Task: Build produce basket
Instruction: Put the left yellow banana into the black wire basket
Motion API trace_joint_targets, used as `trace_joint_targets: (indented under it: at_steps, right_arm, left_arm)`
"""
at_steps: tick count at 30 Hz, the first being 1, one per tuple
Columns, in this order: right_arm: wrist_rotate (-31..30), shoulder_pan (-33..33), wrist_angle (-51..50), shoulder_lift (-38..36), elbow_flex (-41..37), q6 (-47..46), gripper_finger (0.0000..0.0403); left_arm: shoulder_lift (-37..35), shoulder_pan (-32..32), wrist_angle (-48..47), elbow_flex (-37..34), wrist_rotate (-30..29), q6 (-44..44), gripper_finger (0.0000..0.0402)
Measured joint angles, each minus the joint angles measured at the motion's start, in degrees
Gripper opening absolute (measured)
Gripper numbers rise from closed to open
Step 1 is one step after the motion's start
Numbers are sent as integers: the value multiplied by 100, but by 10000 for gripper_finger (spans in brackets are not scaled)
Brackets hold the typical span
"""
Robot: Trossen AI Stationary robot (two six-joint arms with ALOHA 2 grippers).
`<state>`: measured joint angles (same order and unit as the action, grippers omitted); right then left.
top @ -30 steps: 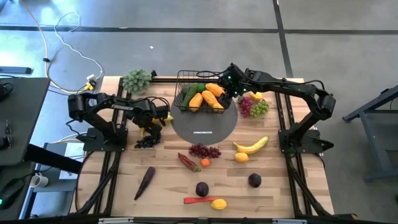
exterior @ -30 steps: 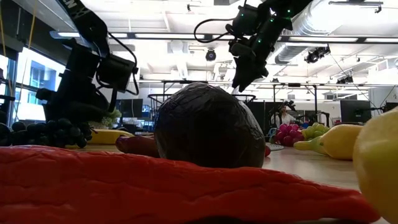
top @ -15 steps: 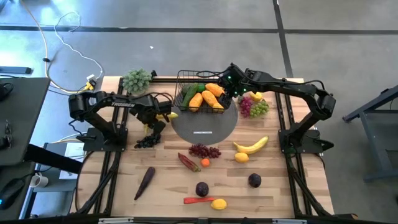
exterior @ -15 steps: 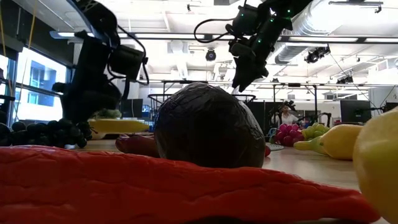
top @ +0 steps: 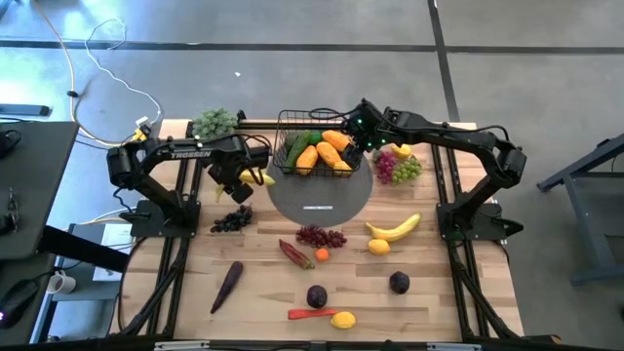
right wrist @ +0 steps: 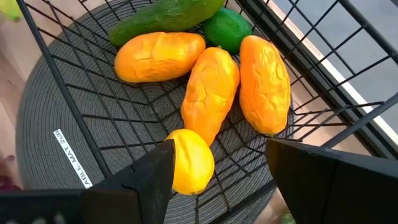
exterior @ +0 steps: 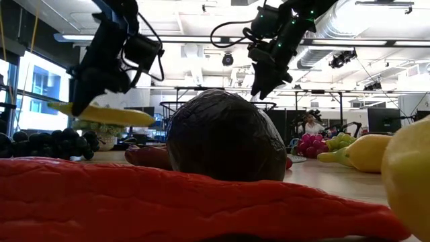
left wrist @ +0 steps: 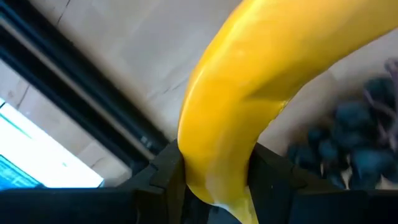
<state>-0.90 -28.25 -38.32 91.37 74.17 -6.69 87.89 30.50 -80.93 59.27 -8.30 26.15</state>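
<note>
**Banana held aloft beside the basket**

A yellow banana (left wrist: 261,81) is clamped between the fingers of the left gripper (top: 237,175), which are closed on its lower end; in the low view it is seen lifted clear of the table (top: 263,263). The landmark is the black wire basket (top: 314,146), which stands on the grey round mat (top: 322,200). The left gripper is placed just to the left of the basket. A bunch of dark grapes (top: 231,220) lies on the table below that gripper.

The right gripper (top: 365,130) is held over the basket's right rim, its fingers parted with nothing between them. Inside the basket three orange fruits (right wrist: 211,93), a lemon (right wrist: 189,160), a lime (right wrist: 227,30) and a cucumber (right wrist: 168,15) are seen.
</note>
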Motion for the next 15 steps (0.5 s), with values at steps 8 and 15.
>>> trace_joint_targets:
  at_steps: [8, 15]
  right_arm:
    - [1, 0, -1, 0, 0, -84, 232]
    - [1, 4, -1, 0, 0, -82, 232]
  left_arm:
    - [-48, -1, -886, 1009, 371, -387, 126]
    - [-71, 25, -908, 1889, 531, -444, 126]
